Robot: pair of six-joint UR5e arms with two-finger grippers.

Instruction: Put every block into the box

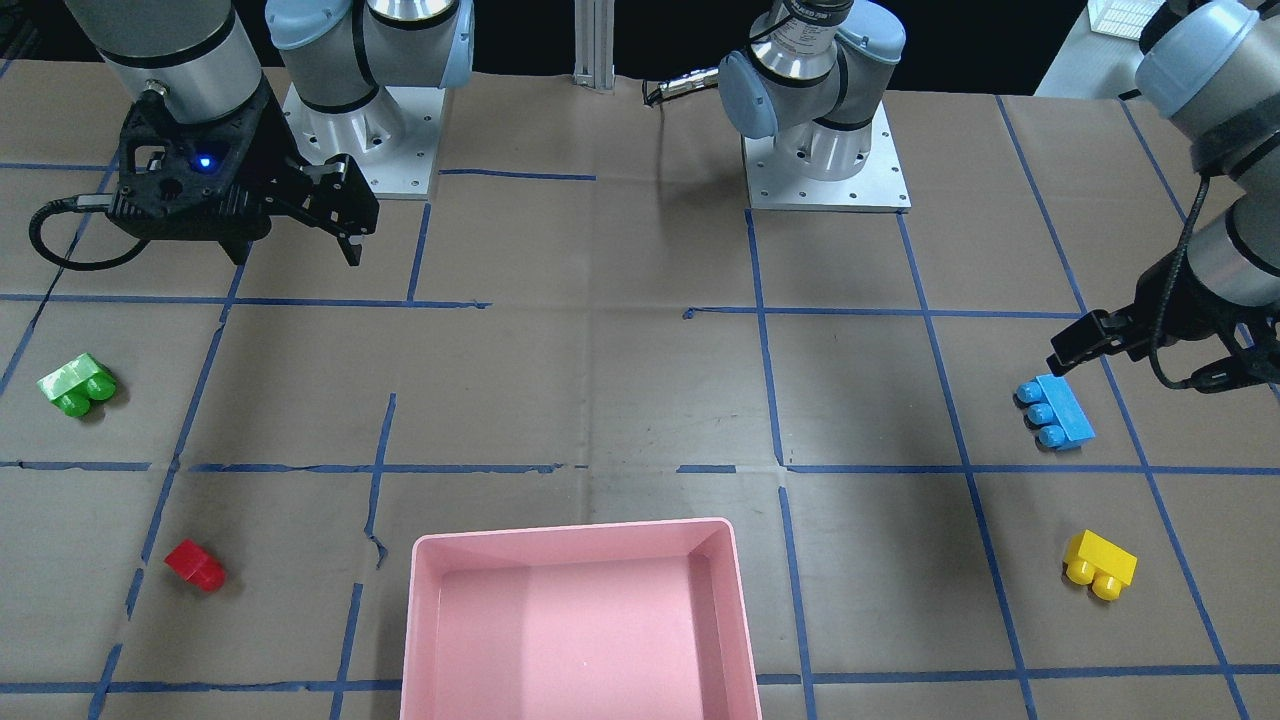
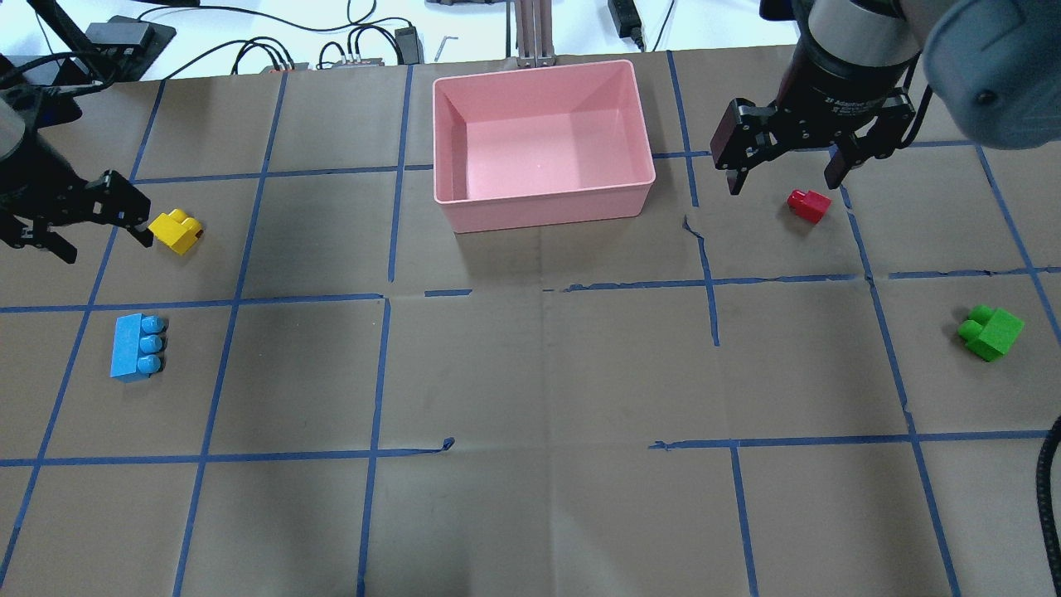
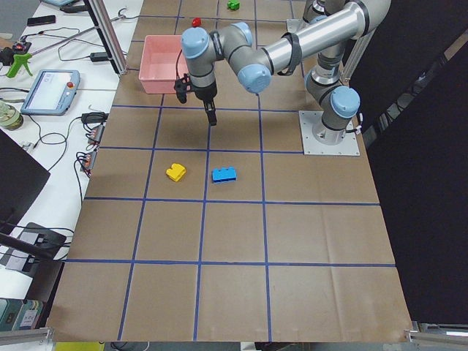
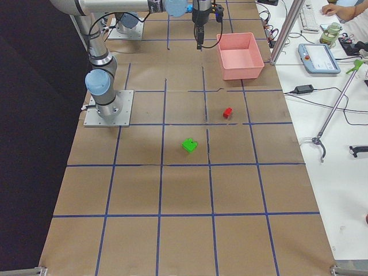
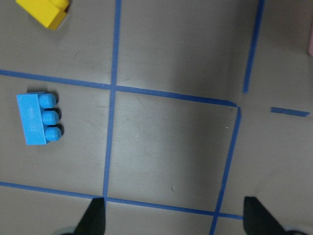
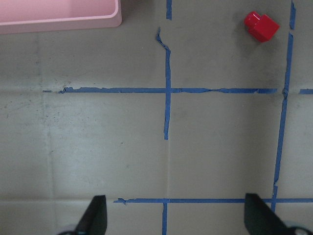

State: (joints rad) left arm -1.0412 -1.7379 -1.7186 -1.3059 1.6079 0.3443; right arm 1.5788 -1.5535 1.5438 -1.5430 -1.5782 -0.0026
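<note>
The pink box (image 2: 543, 199) stands empty at the table's far middle and also shows in the front view (image 1: 570, 535). The yellow block (image 2: 176, 230) and the light-blue block (image 2: 137, 346) lie at the left. My left gripper (image 2: 106, 247) hangs open and empty above the table, just left of the yellow block. The red block (image 2: 809, 205) and the green block (image 2: 990, 332) lie at the right. My right gripper (image 2: 782, 184) is open and empty, raised above the table by the red block. The left wrist view shows the blue block (image 5: 38, 119) and the yellow block (image 5: 44, 11). The right wrist view shows the red block (image 6: 261, 25).
Brown paper with blue tape lines (image 2: 381, 365) covers the table. The two arm bases (image 1: 825, 150) stand at the robot's side. Cables and devices (image 2: 348, 50) lie beyond the far edge. A pendant (image 4: 319, 57) and tools lie on the side bench.
</note>
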